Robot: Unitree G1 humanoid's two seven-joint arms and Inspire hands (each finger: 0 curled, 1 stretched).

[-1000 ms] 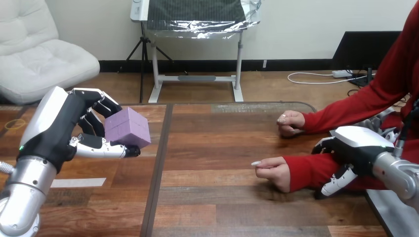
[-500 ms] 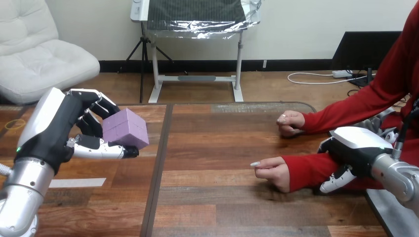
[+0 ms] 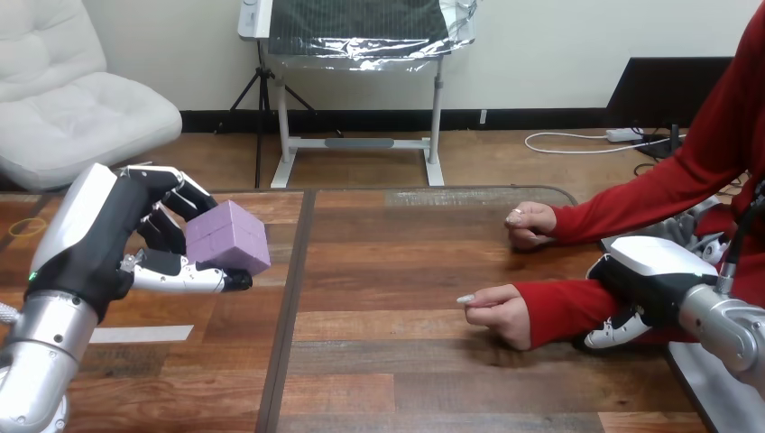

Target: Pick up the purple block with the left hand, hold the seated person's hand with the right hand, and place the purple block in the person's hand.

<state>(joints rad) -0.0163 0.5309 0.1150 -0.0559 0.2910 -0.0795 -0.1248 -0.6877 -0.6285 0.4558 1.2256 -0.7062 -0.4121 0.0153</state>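
— In my left hand (image 3: 95, 239), lifted off the table (image 3: 406, 271), sits the purple block (image 3: 228, 236): fingers curled behind it, thumb under it.
— How will it handle?
— Light and stiff, I judge, with smooth faces that may slip. Opposite flat faces are the place to hold.
— Which way does it point?
— It's near cubic, so no long axis; it sits tilted, one edge towards me.
— And rightwards?
— The person's nearer hand (image 3: 498, 313), closed, lies well right of the block. My right hand (image 3: 649, 275) rests at that forearm; whether it grips, I cannot tell.
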